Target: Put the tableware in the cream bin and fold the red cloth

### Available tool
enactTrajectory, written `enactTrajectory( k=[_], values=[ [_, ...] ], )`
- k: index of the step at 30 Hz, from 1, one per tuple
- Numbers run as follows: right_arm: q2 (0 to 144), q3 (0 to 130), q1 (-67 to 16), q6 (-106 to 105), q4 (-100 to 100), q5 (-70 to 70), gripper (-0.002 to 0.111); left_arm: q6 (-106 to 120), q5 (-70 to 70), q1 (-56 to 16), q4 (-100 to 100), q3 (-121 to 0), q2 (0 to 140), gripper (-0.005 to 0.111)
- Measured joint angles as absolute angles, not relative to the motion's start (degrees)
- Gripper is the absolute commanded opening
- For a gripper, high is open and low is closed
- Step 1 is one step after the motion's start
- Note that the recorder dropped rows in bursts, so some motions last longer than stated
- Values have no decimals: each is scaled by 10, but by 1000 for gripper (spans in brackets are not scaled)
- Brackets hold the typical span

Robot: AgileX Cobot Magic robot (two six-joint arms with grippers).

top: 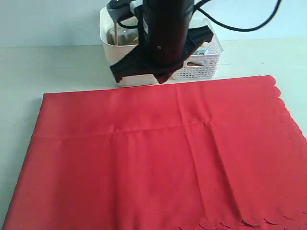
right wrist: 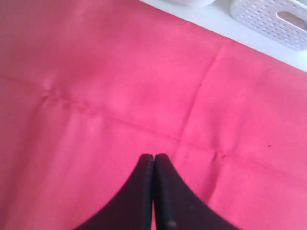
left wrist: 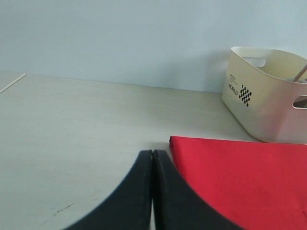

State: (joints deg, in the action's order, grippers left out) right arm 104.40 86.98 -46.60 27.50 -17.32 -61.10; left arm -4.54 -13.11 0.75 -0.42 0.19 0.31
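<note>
Exterior: red cloth (top: 158,158) lies flat on table (top: 48,67), folded. Cream bin (top: 104,28) stands behind it, half hidden by arm (top: 165,33); contents probably tableware.
Left wrist: left claw (left wrist: 152,154) together, empty, over table beside cloth corner.
Right wrist: right claw (right wrist: 154,157) together, empty, above creases.
Risk: a one-sided pull would skew the fold and drag the cloth against the bin.

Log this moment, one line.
red cloth lies flat | left hand shut, empty, beside its corner | right hand shut, empty, over cloth | cream bin behind cloth
</note>
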Motion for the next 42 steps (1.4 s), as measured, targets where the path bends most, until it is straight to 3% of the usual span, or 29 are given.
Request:
enactTrajectory(
  k=[8,16,21,42],
  values=[
    [916,718,-429,276,-223,-519,0,-45,-131,7,-4,2,3,1],
    [869,664,-248,275,-220,-373,0,-45,-131,7,-4,2,3,1],
    [898,658,-180,275,-149,-343,0,-45,-131,7,-4,2,3,1],
    [959,656,-175,275,-79,-328,0,-45,-131,7,-4,2,3,1]
  ],
)
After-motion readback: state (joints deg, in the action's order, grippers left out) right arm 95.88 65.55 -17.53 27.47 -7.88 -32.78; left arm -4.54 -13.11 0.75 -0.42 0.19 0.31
